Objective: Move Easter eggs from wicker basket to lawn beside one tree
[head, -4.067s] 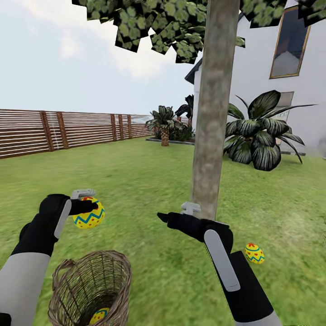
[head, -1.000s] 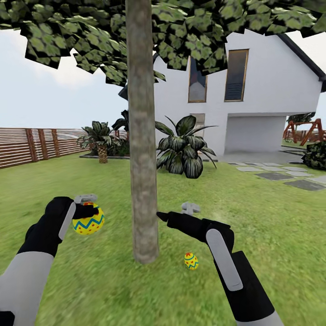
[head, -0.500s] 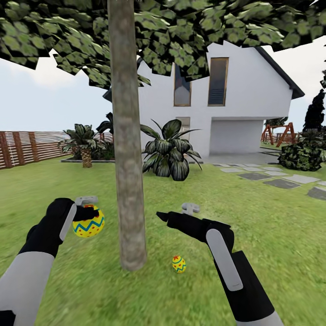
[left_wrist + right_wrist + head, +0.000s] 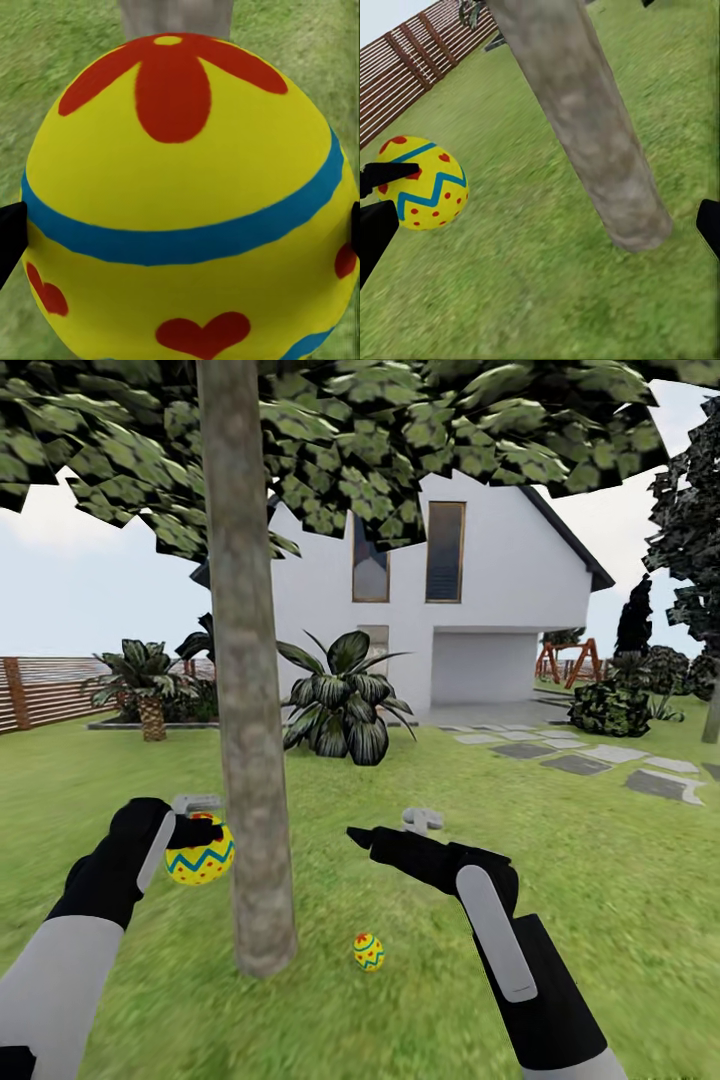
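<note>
The lawn (image 4: 420, 1000) is green, with a white house (image 4: 500, 600) behind. The tree (image 4: 245, 740) stands close in front. One egg on the grass (image 4: 368, 951) lies just beside its trunk. The left claw (image 4: 200, 828) is closed on the held egg (image 4: 200, 857), up in the air. The right claw (image 4: 385, 838) is wide open and holds nothing. I think the left arm should go down low by the trunk, then let go softly so the egg does not roll. The left claw's tips show at the egg's sides.
</note>
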Robot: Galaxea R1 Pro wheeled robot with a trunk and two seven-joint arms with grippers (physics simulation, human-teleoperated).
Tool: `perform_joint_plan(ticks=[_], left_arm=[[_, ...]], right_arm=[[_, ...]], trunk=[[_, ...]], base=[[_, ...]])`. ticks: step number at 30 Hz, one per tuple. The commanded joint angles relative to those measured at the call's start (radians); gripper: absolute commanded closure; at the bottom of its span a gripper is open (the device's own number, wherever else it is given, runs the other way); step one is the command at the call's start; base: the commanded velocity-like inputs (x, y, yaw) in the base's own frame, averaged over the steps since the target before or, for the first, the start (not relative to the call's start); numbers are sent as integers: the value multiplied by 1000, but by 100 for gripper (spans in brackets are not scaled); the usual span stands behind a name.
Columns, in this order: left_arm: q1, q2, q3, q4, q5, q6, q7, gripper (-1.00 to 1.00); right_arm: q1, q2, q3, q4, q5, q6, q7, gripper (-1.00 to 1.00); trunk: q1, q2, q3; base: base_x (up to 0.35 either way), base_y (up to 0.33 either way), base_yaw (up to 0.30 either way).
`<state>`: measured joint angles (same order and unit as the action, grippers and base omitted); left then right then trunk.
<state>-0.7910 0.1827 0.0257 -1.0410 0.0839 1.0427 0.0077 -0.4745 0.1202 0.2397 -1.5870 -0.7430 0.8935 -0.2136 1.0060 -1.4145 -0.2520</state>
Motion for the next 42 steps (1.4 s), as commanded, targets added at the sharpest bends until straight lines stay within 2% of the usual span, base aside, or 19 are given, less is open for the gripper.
perform_joint_plan(ticks=[1,4,7,11,14,18,21,24,27,32,34,37,42], left_arm=[[-1,-4,-2,-1,5,4,2,100],[-1,-12,-22,16,5,4,3,100],[-2,-27,-31,92,5,4,3,100],[-4,-60,-36,190,5,4,3,100],[-5,-106,-50,292,4,4,4,100],[-15,-130,-68,353,4,4,20,100],[-36,-135,-76,404,5,4,28,100],[-48,-136,-78,432,7,4,27,100],[-52,-136,-85,432,10,4,36,100],[-53,-136,-118,432,11,4,66,100],[-53,-137,-122,433,11,4,70,100],[-53,-137,-124,437,11,4,72,100],[-53,-137,-124,440,11,4,72,100]], right_arm=[[-1,1,0,-1,-11,2,-10,-100],[-1,0,-4,-1,-17,2,-10,-100],[-1,0,-7,-1,-20,2,-10,-100],[-1,0,-26,-1,-21,2,-10,-100],[-1,-1,-40,-1,-21,3,-10,-100],[-1,-1,-46,-1,-21,4,-11,-100],[-1,-1,-47,-1,-21,4,-13,-100],[-1,-1,-47,-1,-21,4,-13,-100],[-1,0,-47,-1,-21,4,-13,-100],[-1,0,-49,-1,-20,4,-13,-100],[-1,0,-55,-1,-20,4,-13,-100],[-1,-1,-83,-1,-21,4,-13,-100],[-1,0,-87,-1,-21,4,-13,-100]], trunk=[[-4,6,3],[-15,27,16],[-27,48,29],[-42,76,46],[-54,97,57],[-69,125,70],[-81,146,80],[-81,146,80],[-81,146,80],[-81,146,82],[-81,146,84],[-81,146,85],[-81,146,85]], base=[[0,0,-215],[0,0,-215],[0,0,-215],[0,0,-215],[0,0,-126],[0,0,-28],[0,0,-4],[0,0,0],[0,0,0],[0,-147,-83],[0,-253,-173],[0,-270,-71],[52,-270,-8]])
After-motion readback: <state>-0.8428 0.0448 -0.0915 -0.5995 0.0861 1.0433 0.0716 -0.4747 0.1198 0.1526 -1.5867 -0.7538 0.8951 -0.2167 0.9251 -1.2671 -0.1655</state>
